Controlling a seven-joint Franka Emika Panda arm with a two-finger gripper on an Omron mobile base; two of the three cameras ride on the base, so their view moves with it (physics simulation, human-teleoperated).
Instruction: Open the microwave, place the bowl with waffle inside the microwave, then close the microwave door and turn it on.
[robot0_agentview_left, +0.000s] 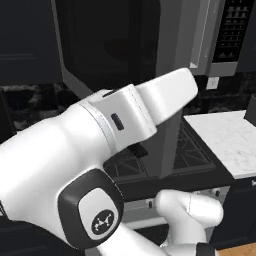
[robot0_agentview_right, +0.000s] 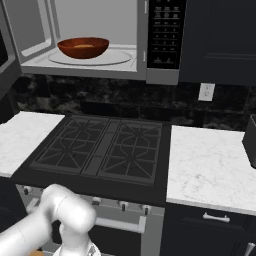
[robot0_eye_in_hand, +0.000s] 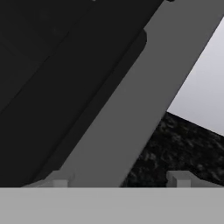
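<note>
Black stove (robot0_agentview_right: 102, 150) below open microwave (robot0_agentview_right: 100, 70), bowl (robot0_agentview_right: 83, 47) inside.

The left camera looks from behind the arm (robot0_agentview_left: 100, 165), close up. The right camera looks down at the stove (robot0_agentview_right: 102, 150) and up into the microwave (robot0_agentview_right: 100, 37). The hand camera sits very near the microwave door (robot0_eye_in_hand: 109, 122).

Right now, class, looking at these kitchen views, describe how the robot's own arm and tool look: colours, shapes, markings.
The arm is glossy white, built of thick rounded segments. A dark joint cap carries a small white emblem, and a small dark slot marks the upper segment. The tool ends in two small blocky grey fingertips.
</note>
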